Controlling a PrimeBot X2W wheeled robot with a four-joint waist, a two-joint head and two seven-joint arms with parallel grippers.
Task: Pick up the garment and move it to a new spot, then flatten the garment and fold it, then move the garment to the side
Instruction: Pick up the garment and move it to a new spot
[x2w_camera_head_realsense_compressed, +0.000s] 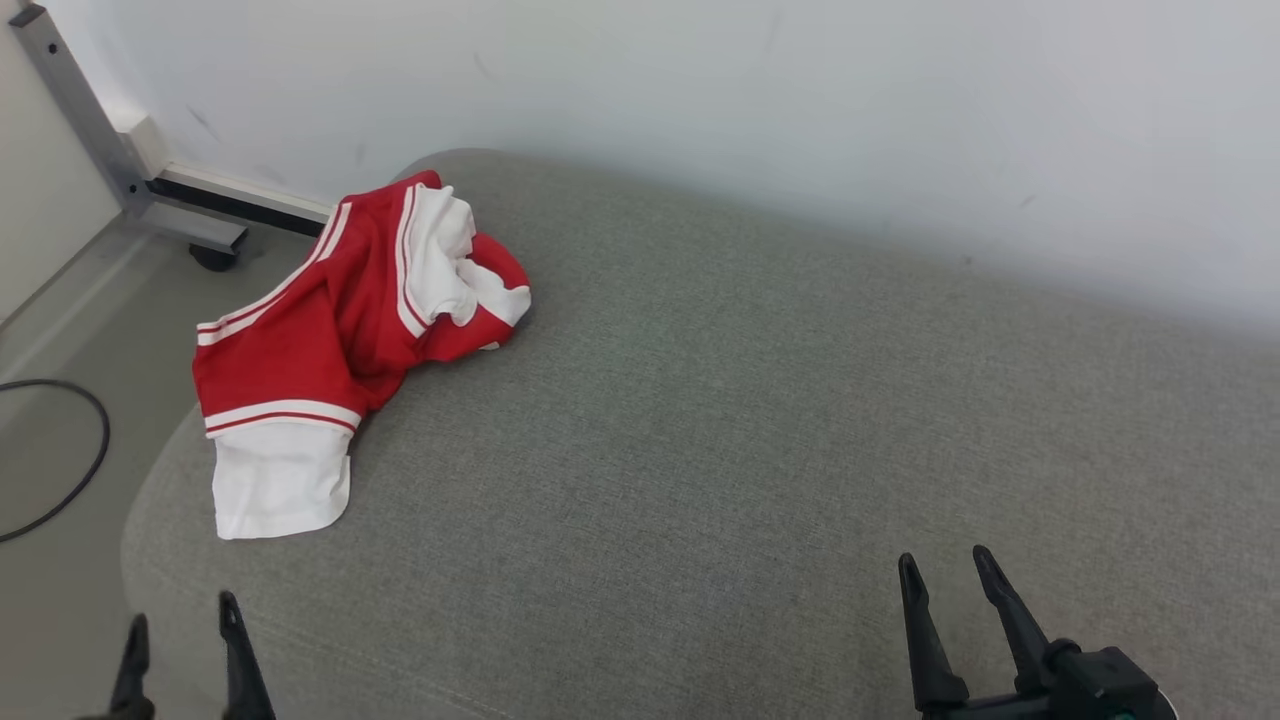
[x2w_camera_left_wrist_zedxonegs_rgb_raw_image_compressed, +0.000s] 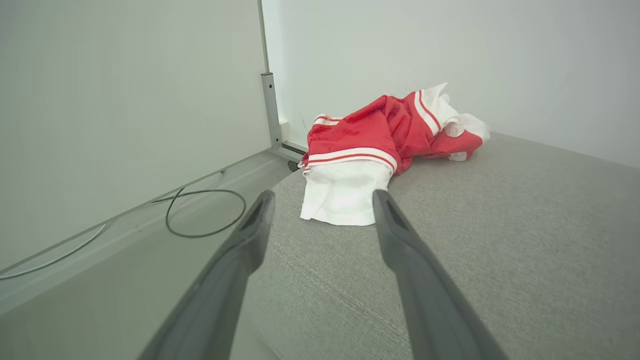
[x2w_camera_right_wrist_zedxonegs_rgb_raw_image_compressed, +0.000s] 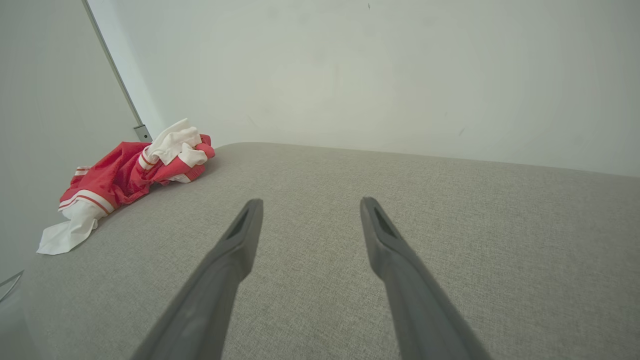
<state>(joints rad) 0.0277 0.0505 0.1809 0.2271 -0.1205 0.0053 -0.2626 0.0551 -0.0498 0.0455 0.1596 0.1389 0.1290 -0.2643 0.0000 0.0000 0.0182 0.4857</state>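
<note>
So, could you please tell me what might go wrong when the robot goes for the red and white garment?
1. The garment lies bunched at the left edge of the grey cushion; a nudge could push it onto the floor by the cable.
2. Crumpled as it is, a pinch may catch several layers and hinder flattening.
3. The right hand is far from it, so the left hand may start alone.

The garment at my ten o'clock is bright red with white panels and thin red-and-white striped bands — the cushion is flecked grey weave, the cable at nine o'clock black, my left gripper and right gripper dark
</note>
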